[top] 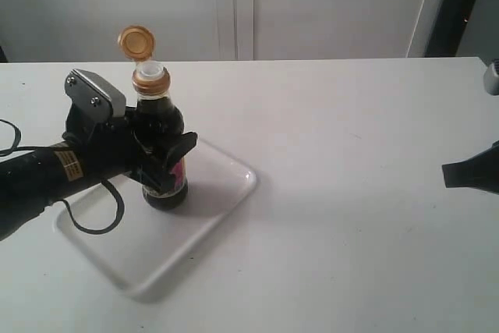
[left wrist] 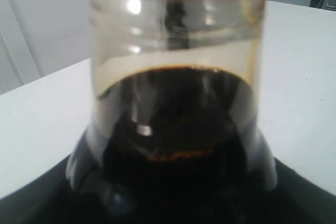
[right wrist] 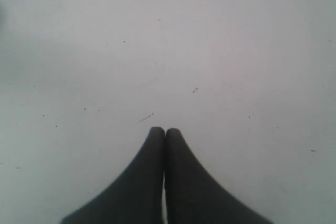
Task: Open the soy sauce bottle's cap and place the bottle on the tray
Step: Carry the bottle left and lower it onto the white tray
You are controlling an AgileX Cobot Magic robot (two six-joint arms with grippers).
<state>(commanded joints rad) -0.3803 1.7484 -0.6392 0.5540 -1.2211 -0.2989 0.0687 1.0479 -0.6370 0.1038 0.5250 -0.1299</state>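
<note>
bottle [top: 159, 118] upright in left claw [top: 168, 157], inside tray [top: 243, 179] rim, bare table [top: 359, 208] rightward

White table [top: 351, 193]: matte top, fills foreground, straight far edge. Fine dark specks [right wrist: 195, 90] scattered on surface, seen in right wrist view. Behind: pale grey-white wall [top: 335, 5], flat, divided by vertical raised strip [top: 243, 5] near centre. Upper right: slanted white trim [top: 422, 5], then dark panel [top: 461, 5]. Light even, diffuse; shadows soft-edged.
</note>
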